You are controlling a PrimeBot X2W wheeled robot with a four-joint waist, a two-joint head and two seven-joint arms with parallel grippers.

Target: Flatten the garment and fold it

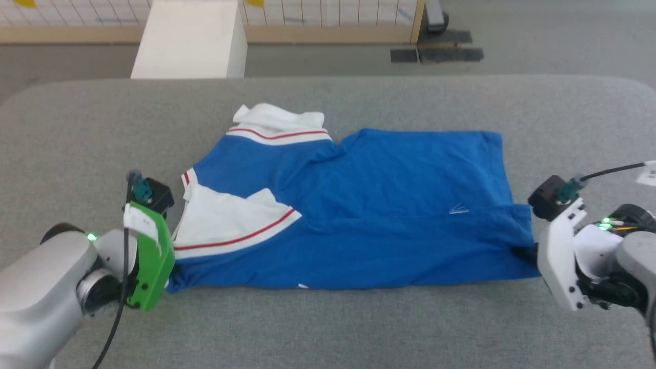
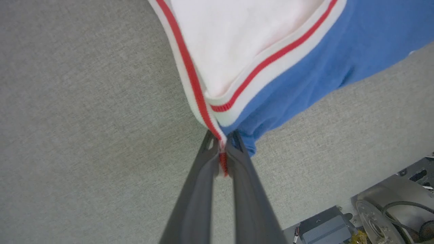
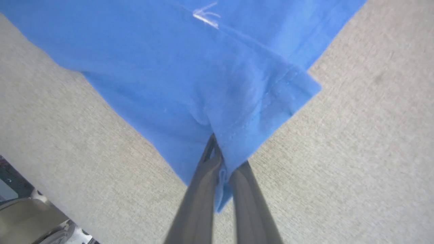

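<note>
The garment (image 1: 369, 215), a royal blue shirt with white sleeves and red trim stripes, lies spread sideways across the grey table (image 1: 328, 328), partly folded over itself. My left gripper (image 2: 222, 142) is shut on the garment's near left corner, pinching the red-striped white trim (image 2: 195, 84). In the head view the left gripper (image 1: 171, 279) sits at that corner behind its green mount. My right gripper (image 3: 222, 152) is shut on the blue hem (image 3: 237, 112) at the near right corner, and the right gripper (image 1: 525, 252) shows there in the head view.
A white box (image 1: 189, 38) stands on the floor behind the table's far edge, in front of a wood-framed tiled wall. Dark mats (image 1: 435, 51) lie on the floor at the back right. Bare table surface surrounds the shirt on all sides.
</note>
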